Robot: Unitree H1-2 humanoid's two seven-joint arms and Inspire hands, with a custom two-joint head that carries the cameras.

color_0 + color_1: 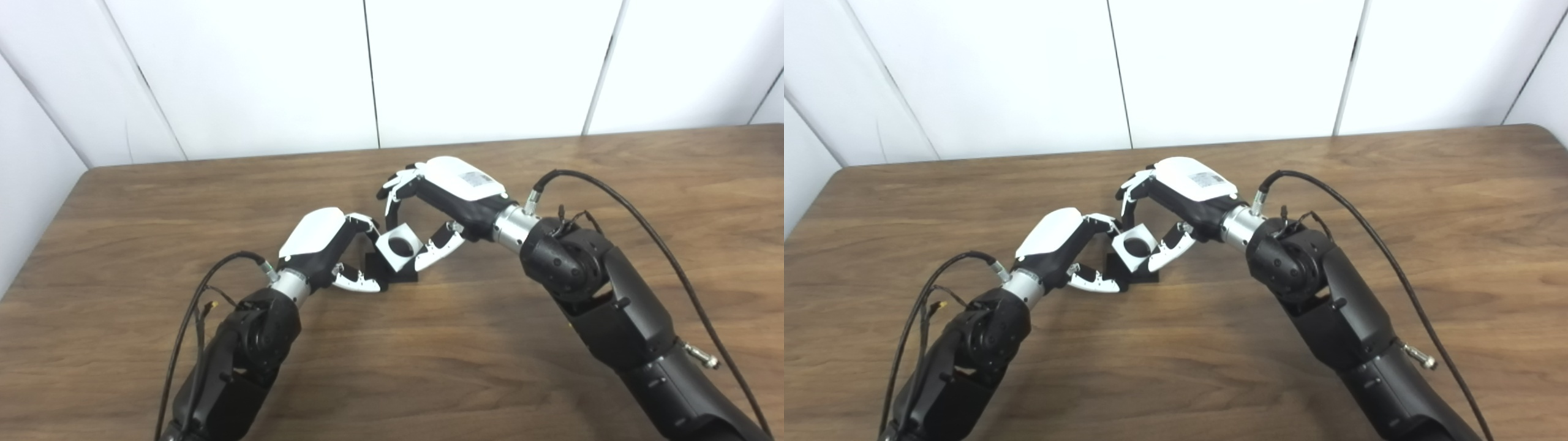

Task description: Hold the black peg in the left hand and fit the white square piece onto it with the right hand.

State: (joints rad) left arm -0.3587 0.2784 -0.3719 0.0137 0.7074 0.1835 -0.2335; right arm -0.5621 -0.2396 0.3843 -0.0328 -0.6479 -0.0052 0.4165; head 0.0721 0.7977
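Observation:
The black peg piece (392, 269) rests on the wooden table (392, 355) at the centre; only its dark base shows. My left hand (324, 248) is closed around its left side, thumb low against the base. The white square piece (399, 246) with a round hole sits tilted on top of the black piece. My right hand (450, 199) holds the white piece between its thumb below right and its fingers above. The same shows in the right eye view, with the white piece (1135, 246) and the black base (1133, 269).
Black cables (643, 226) loop from both wrists over the table. White wall panels (367, 73) stand behind the table's far edge. The table's left edge is near my left arm.

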